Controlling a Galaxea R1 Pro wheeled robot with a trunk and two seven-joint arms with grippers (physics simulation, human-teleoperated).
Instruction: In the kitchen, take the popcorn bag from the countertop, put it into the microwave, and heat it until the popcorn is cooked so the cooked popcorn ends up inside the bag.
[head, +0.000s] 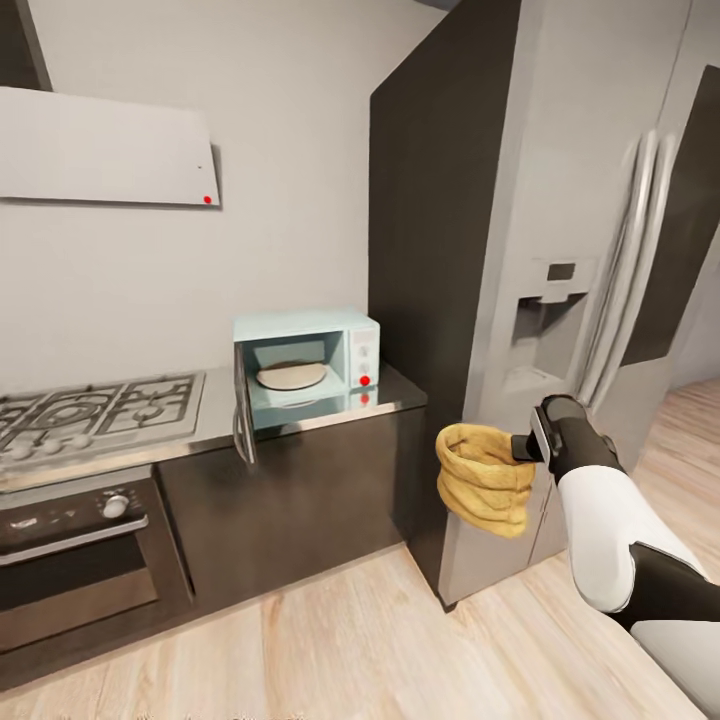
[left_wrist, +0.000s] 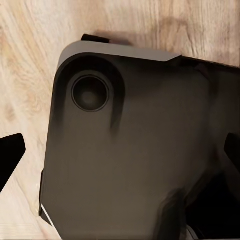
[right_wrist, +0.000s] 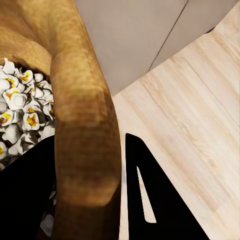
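Your right gripper (head: 522, 446) was closed on the rolled rim of the popcorn bag (head: 484, 479), one finger (right_wrist: 150, 195) outside and one inside. You held the bag upright in the air before the refrigerator (head: 560, 250), right of the countertop (head: 215, 415). Popped popcorn (right_wrist: 20, 107) filled it. The microwave (head: 305, 365) stood with its door (head: 243, 425) open. Your left gripper's opening could not be told.
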